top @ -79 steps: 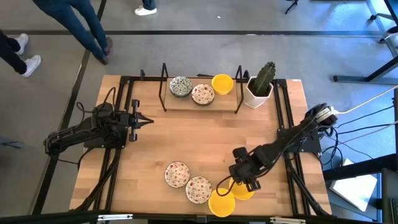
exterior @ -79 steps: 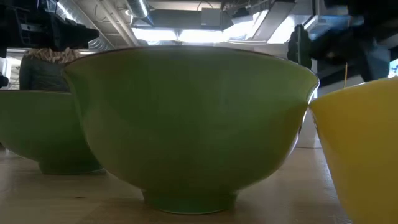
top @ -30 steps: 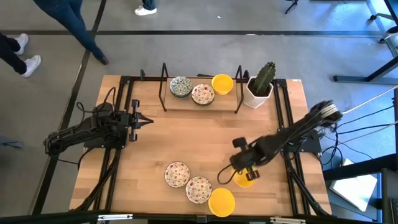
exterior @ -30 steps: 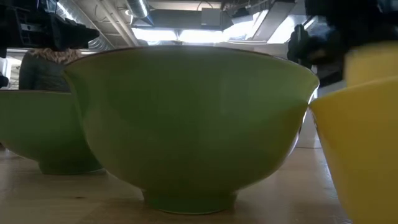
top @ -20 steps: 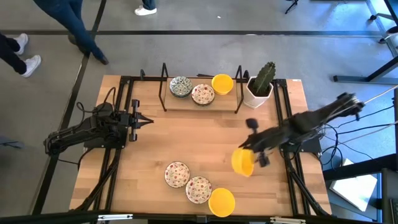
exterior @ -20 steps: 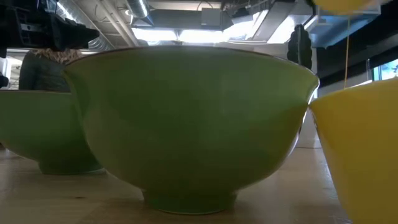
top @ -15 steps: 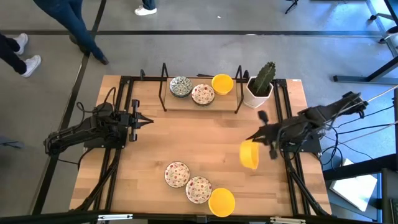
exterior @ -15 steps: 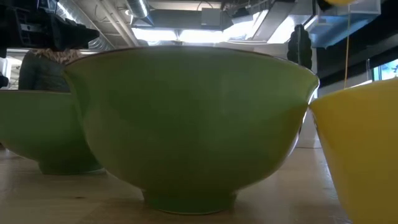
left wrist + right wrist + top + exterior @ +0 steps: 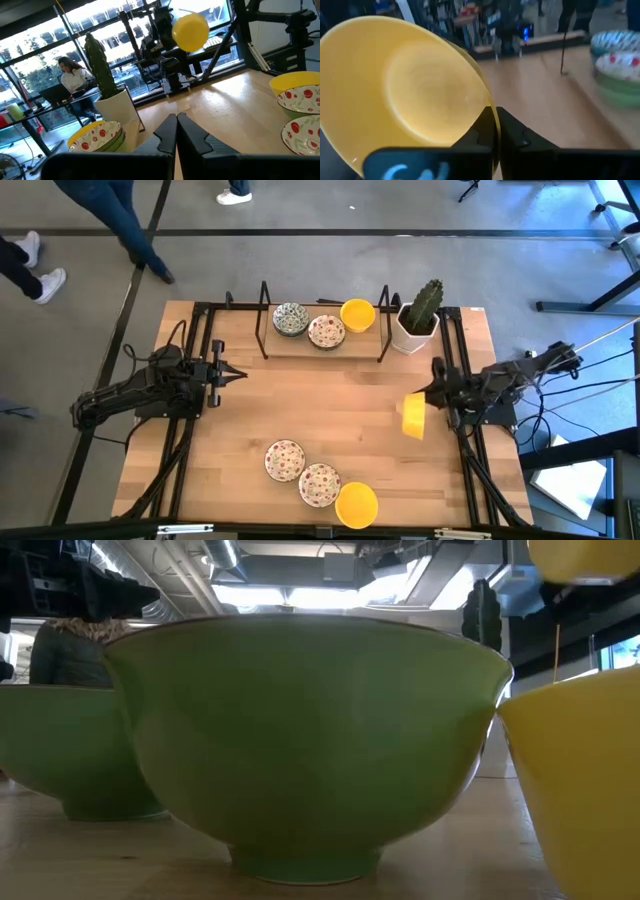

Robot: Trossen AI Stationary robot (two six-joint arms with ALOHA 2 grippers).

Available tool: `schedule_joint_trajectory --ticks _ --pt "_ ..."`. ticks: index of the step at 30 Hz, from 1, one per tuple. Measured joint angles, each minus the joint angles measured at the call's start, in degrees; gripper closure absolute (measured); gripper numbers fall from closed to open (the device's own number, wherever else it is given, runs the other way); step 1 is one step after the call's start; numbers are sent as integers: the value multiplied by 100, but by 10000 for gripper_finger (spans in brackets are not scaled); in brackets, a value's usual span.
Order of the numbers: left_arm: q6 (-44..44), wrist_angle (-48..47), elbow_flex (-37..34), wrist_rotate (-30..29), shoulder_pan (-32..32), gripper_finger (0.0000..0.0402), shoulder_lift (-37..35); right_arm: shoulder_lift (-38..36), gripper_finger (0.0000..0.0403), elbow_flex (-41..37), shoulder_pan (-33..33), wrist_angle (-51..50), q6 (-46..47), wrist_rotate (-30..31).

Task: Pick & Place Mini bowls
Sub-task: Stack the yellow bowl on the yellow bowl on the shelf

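My right gripper [image 9: 423,394] [image 9: 496,125] is shut on a plain yellow mini bowl [image 9: 413,416] [image 9: 405,85], held high near the table's right edge; the bowl also shows in the left wrist view [image 9: 190,31] and the low view [image 9: 585,560]. Three mini bowls sit on the far rack: green-blue patterned [image 9: 291,319], red-speckled [image 9: 326,331], yellow [image 9: 357,313]. Two red-speckled bowls [image 9: 285,460] [image 9: 319,485] and a yellow one [image 9: 356,505] rest on the table near its front edge. My left gripper [image 9: 243,374] [image 9: 176,120] waits shut and level at the table's left. My right gripper pinches the yellow bowl's rim [image 9: 489,111] between its two fingers, one finger on the inner wall and one on the outer. The fingers come in about level, from the table's right. The bowl is lifted clear of the table and tipped onto its edge.
A white square pot with a green cactus [image 9: 418,320] stands at the far right, beside the black-framed rack [image 9: 322,345]. Black frame rails [image 9: 455,370] run along both table sides. People's legs [image 9: 130,220] show on the floor beyond the far edge.
My right gripper has swung up and away from the near bowls, toward the table's right and far edges, rolling as it went. The yellow bowl it holds has risen with it and tipped from nearly upright onto its edge.
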Motion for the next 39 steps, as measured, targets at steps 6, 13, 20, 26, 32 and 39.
schedule_joint_trajectory --ticks 6,13,20,26,32,39 --pt "-1 4 0 0 0 396 0 -158 397 -485 0 221 40 -9" --pt "-1 8 0 0 0 396 0 -161 397 -811 -2 539 161 -7" --pt "-1 9 0 0 0 396 1 -152 397 -878 -15 546 100 312" --pt "-1 9 0 0 0 396 0 187 398 -455 -320 554 -242 394" --pt "51 57 0 0 0 396 0 1429 399 729 -712 545 -1046 294" --pt "57 55 0 0 0 396 1 3278 399 3065 -1469 -442 -1866 433"
